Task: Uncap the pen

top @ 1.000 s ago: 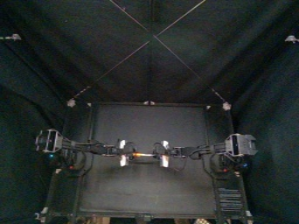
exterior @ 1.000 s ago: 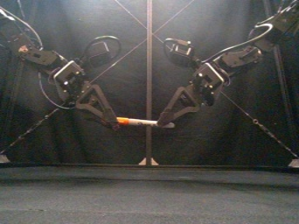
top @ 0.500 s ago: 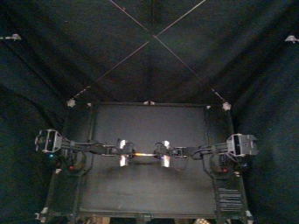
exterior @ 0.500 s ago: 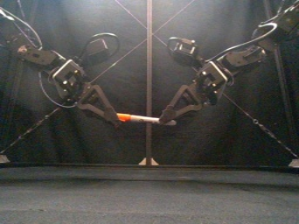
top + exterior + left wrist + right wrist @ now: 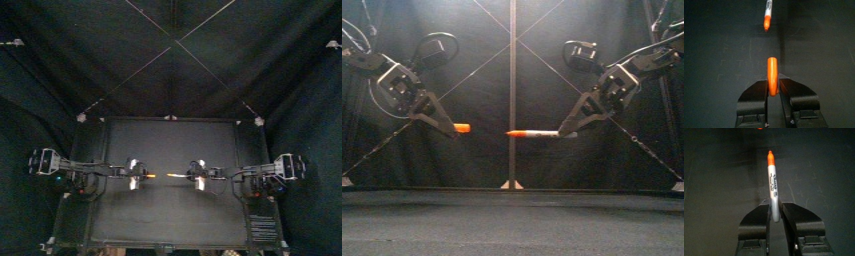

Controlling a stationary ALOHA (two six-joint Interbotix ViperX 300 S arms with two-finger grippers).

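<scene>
Black print runs along the barrel of the grey, orange-tipped marker pen (image 5: 772, 184); its letters are too small to read.

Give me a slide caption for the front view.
Left gripper holds the orange cap; right gripper holds the uncapped pen, both in mid-air.

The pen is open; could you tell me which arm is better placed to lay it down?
Right: the right hand is shut on the pen; the left hand holds only the cap.
</scene>
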